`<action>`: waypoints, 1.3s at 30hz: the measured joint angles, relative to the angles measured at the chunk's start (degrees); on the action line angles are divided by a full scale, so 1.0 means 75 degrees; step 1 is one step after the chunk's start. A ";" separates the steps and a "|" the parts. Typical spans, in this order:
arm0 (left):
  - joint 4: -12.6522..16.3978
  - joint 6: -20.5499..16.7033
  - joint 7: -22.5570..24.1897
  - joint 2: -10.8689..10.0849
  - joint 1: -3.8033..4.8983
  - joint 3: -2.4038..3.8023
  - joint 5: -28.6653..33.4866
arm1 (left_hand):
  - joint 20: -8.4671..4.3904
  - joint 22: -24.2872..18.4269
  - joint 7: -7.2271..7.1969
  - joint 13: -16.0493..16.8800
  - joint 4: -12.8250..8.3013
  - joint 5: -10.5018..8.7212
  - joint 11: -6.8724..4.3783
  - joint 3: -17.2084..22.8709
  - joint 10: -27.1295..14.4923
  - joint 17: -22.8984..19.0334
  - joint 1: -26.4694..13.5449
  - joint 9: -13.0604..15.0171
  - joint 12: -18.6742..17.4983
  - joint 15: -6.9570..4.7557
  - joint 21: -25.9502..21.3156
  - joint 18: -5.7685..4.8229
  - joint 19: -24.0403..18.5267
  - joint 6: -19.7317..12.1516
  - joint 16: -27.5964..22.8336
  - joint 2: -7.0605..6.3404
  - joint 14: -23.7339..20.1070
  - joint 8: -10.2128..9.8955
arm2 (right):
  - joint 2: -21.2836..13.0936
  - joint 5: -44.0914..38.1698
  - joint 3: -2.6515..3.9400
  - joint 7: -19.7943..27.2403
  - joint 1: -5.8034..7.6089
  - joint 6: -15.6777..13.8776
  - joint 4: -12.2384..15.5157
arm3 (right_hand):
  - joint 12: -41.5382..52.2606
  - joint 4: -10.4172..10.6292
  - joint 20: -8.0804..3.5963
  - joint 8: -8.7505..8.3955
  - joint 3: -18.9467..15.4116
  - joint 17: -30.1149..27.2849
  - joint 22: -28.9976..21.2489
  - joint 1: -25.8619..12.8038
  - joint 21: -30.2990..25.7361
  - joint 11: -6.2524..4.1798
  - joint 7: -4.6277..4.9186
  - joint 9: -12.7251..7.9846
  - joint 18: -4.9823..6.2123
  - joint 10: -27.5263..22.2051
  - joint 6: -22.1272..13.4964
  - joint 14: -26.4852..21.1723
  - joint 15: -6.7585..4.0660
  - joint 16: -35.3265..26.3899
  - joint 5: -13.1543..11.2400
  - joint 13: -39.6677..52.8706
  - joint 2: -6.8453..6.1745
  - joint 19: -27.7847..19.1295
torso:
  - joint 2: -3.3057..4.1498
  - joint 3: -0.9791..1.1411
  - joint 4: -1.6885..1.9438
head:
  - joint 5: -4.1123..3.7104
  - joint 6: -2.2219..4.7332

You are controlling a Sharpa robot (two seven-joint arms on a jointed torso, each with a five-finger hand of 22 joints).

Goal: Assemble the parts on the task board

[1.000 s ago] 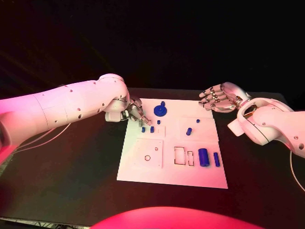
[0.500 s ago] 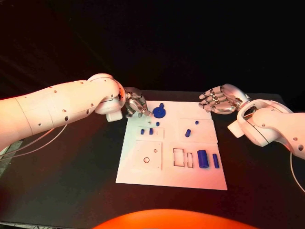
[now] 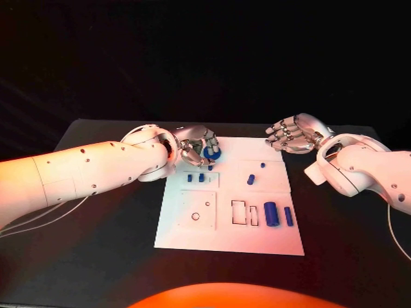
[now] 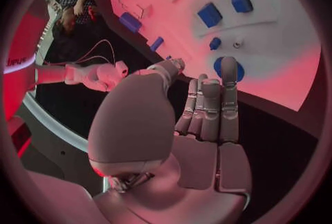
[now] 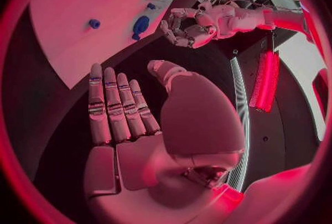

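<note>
— Where's the left hand (image 3: 197, 146)?
— Over the far left corner of the task board (image 3: 226, 234), above the round blue disc (image 4: 228, 68). Its fingers (image 4: 210, 103) are bent toward the thumb, gripping nothing.
— And the right hand (image 3: 297, 133)?
— Off the board's far right corner, above the black tabletop (image 3: 94, 250), fingers (image 5: 110, 103) stretched out, empty.
— The parts?
— A blue cylinder (image 3: 271, 212) lies near the board's right edge, small blue pegs (image 3: 195, 178) toward its left.

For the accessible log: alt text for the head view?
The left hand reaches over the far edge of the white board, beside a round blue part. The right hand hovers off the board's far right corner, holding nothing.
</note>
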 measured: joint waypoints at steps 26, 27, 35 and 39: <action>-0.0596 0.0430 0.0083 0.0474 -0.0119 -0.0108 -0.1866 | -0.0001 0.0138 -0.0127 -0.0722 -0.0014 -0.0027 -0.0067 0.0057 0.0484 0.0222 0.0134 -0.0706 -0.0179 -0.0043 0.0157 -0.0002 0.0002 0.1175 0.0741 -0.0060 0.0264 -0.0740 | 0.0004 0.0014 -0.0001 0.0004 -0.0006 -0.0001 0.0022 | -0.0026 0.0001 0.0000 -0.0030 -0.0001 -0.0007 -0.0005 0.0000 0.0000 0.0000 0.0000 0.0001 0.0000 0.0000 0.0000 0.0000 0.0000 0.0000 0.0000 0.0000 0.0000 0.0000 | -0.0001 0.0012 0.0001 | -0.0077 0.0061; -0.0607 0.0462 0.0071 0.0480 -0.0119 -0.0107 -0.1880 | -0.0001 0.0145 -0.0147 -0.0735 -0.0031 -0.0027 -0.0067 0.0075 0.0486 0.0222 0.0147 -0.0717 -0.0180 -0.0043 0.0172 -0.0002 0.0002 0.1195 0.0742 -0.0047 0.0264 -0.0758 | 0.0004 0.0014 -0.0001 0.0004 -0.0006 -0.0001 0.0023 | -0.0026 0.0001 0.0000 -0.0030 0.0000 -0.0006 -0.0005 0.0000 0.0000 0.0000 0.0000 0.0001 0.0000 0.0000 0.0000 0.0000 0.0000 0.0000 0.0000 0.0000 0.0000 0.0000 | -0.0001 0.0012 0.0001 | -0.0078 0.0060; -0.0728 0.0729 -0.0005 0.0576 -0.0119 -0.0105 -0.1955 | -0.0058 0.0385 -0.0176 -0.0859 -0.0077 -0.0027 -0.0112 0.0224 0.0719 0.0284 0.0158 -0.0811 -0.0214 -0.0065 0.0392 -0.0002 0.0064 0.1491 0.0919 -0.0036 0.0322 -0.0949 | 0.0005 0.0008 0.0000 0.0004 -0.0006 -0.0001 0.0026 | -0.0026 0.0001 0.0000 -0.0030 -0.0001 -0.0006 -0.0005 0.0000 0.0000 0.0000 0.0000 0.0001 0.0000 0.0000 0.0000 0.0000 0.0000 0.0000 0.0000 0.0000 0.0000 0.0000 | -0.0001 0.0015 -0.0001 | -0.0090 0.0051; -0.0797 0.0791 -0.0021 0.0646 -0.0119 -0.0105 -0.1970 | -0.0059 0.0491 -0.0172 -0.0908 -0.0119 -0.0026 -0.0134 0.0309 0.0801 0.0326 0.0219 -0.0838 -0.0259 -0.0106 0.0492 -0.0002 0.0145 0.1568 0.0977 0.0025 0.0363 -0.1052 | 0.0012 0.0007 0.0000 0.0004 -0.0006 -0.0001 0.0029 | -0.0026 0.0001 0.0000 -0.0030 -0.0001 -0.0006 -0.0005 0.0000 0.0000 0.0000 0.0000 0.0001 0.0000 0.0000 0.0000 0.0000 0.0000 0.0000 0.0000 0.0000 0.0000 0.0000 | -0.0001 0.0014 0.0001 | -0.0097 0.0051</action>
